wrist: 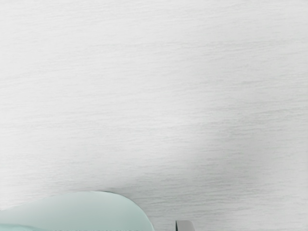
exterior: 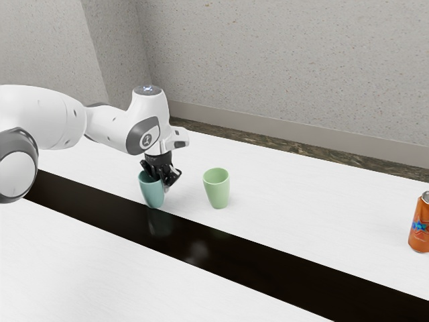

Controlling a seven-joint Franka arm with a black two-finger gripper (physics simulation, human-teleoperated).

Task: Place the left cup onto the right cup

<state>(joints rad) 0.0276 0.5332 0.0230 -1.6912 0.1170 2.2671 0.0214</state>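
The left cup (exterior: 153, 193) is teal and stands upright at the edge of the black stripe. My gripper (exterior: 163, 177) comes down on its rim on the side toward the exterior view's right. One finger is inside the cup, the other outside, and they pinch the wall between them. The right cup (exterior: 216, 187) is light green and stands upright on the white tabletop, about a cup's width to the exterior view's right of the teal one. In the wrist view the teal cup (wrist: 77, 211) lies just under my hand, with a fingertip (wrist: 185, 225) beside it.
An orange soda can (exterior: 420, 222) stands at the exterior view's far right. A glossy black stripe (exterior: 268, 268) crosses the white table (exterior: 315, 194) diagonally. A grey wall runs behind the table.
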